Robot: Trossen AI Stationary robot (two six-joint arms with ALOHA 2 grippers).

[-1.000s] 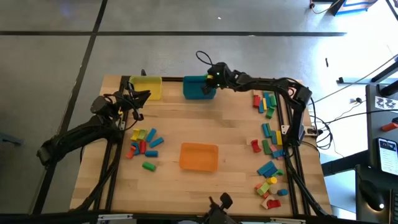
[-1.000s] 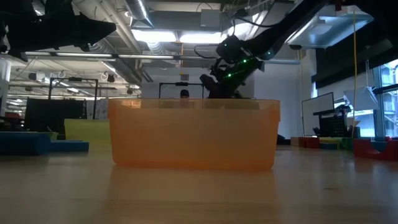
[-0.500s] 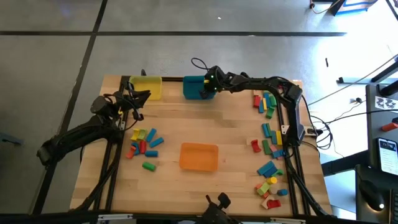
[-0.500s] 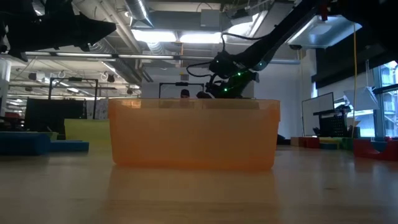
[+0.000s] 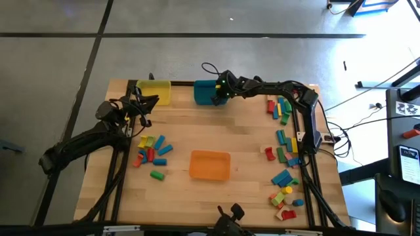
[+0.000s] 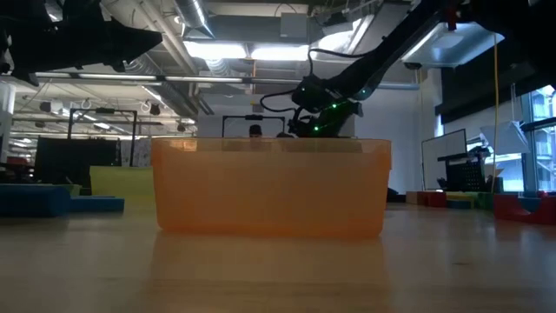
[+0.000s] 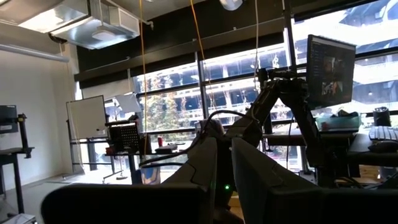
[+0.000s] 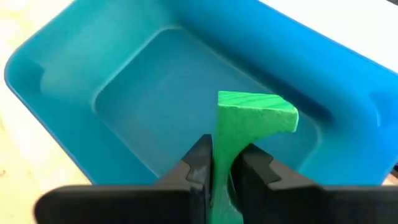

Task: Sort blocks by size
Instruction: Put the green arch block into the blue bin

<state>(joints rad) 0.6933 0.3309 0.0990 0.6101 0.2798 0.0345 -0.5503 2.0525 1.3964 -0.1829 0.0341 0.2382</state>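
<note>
Right now your right gripper [image 8: 225, 163] is clamped on a green block [image 8: 249, 134], which stands up between its two fingers directly over the teal bin [image 8: 81, 81]. Seen from above, that gripper [image 5: 219, 94] hangs over the teal bin [image 5: 205, 92] at about 12 o'clock on the table [image 5: 216, 128], with the yellow bin [image 5: 155, 90] just beside it toward 11. You cannot see the block itself from above; the gripper covers it. Whether the block touches the bin floor cannot be told from the wrist view.

Your left gripper [image 5: 148, 100] waits with its fingers together near the yellow bin, holding nothing. A cluster of loose blocks [image 5: 152, 151] lies at 9 o'clock, and more blocks [image 5: 283, 152] run along the 3 o'clock edge. The orange bin [image 5: 210, 164] sits toward 6 o'clock. At table height, the orange bin [image 6: 271, 187] fills the middle and hides the teal bin behind it.
</note>
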